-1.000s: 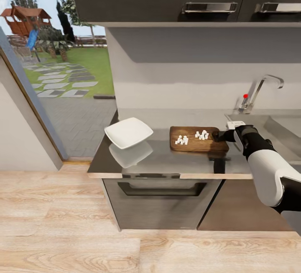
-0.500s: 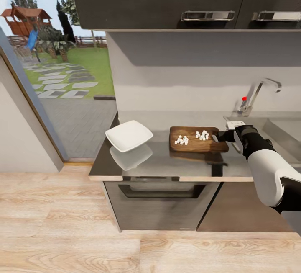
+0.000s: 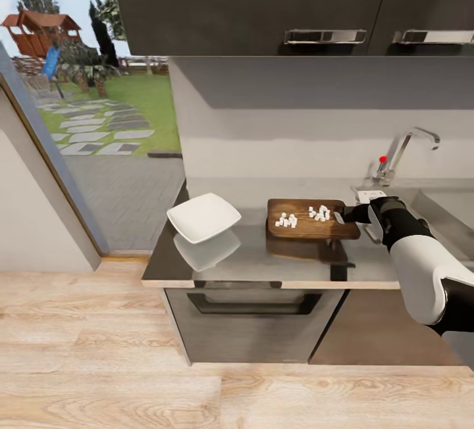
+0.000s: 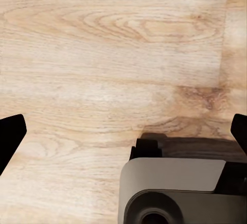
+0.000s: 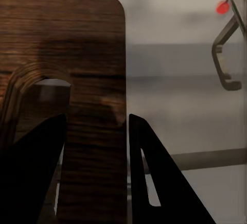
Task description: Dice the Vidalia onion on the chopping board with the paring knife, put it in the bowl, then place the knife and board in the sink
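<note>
1. The tabletop [image 3: 250, 261], a glossy grey slab beside the glass doors, is seen to carry the bowl and the chopping board, with the sink [image 3: 441, 205] at its far right end under the chrome tap [image 3: 401, 152].
2. The chopping board [image 3: 309, 222] is held at its handle end by the right end effector [image 3: 349, 215]; in the right wrist view the board's [image 5: 67, 80] edge beside the handle slot is clamped between the two dark fingers [image 5: 149, 177]. The board appears lifted clear of the tabletop, judging by the reflection beneath it.
3. The bowl [image 3: 203, 216] is seen near the board on its left, white and without any dice in it.
4. The diced onion [image 3: 303, 216] lies in two small whitish heaps on the board, so the dicing is judged done.
5. The left end effector [image 4: 123, 131] is seen spread wide over the wooden floor [image 4: 103, 54], holding nothing.
6. Still to be done, by this judgement: the dice are to be moved into the bowl, and the board and paring knife placed in the sink. The knife cannot be made out.
</note>
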Controlling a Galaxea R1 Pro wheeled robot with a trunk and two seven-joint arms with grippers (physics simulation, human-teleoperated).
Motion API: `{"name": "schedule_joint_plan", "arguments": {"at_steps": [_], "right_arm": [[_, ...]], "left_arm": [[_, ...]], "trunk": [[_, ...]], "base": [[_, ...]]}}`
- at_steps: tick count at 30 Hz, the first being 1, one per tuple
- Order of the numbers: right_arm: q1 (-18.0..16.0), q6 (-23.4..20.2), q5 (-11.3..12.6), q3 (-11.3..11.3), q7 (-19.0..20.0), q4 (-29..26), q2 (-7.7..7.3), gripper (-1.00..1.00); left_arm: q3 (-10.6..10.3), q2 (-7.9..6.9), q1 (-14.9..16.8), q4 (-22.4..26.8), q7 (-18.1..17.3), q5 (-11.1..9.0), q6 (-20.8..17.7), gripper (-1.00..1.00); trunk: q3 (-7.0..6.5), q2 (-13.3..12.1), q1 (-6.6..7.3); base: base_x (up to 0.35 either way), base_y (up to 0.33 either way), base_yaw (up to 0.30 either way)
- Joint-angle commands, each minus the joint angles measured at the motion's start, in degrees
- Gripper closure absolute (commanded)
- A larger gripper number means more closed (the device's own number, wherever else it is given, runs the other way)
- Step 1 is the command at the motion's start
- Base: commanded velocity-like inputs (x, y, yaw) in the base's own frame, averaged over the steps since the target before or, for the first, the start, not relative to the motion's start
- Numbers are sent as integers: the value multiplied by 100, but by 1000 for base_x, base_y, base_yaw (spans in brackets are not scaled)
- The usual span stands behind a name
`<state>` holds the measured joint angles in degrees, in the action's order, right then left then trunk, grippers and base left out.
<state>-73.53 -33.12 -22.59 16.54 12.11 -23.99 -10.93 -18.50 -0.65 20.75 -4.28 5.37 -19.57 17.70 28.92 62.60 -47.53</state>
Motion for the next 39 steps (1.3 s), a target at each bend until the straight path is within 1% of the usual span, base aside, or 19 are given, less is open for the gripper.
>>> {"name": "schedule_joint_plan", "arguments": {"at_steps": [1, 38, 39], "right_arm": [[-4, -19, -60, 42, 46, -7, 4, 100], [-5, -27, -61, 35, 40, 7, 10, 100], [-5, -27, -61, 34, 38, 12, 11, 100]], "left_arm": [[-48, 4, 8, -20, 7, -30, 32, -100], [-48, 4, 8, -20, 8, -30, 32, -100], [-48, 4, 8, -20, 8, -30, 32, -100]], "trunk": [[-13, -38, 22], [-677, -1522, 835], [-677, -1522, 835]], "base": [[0, 0, 0], [0, 0, 0], [0, 0, 0]]}}
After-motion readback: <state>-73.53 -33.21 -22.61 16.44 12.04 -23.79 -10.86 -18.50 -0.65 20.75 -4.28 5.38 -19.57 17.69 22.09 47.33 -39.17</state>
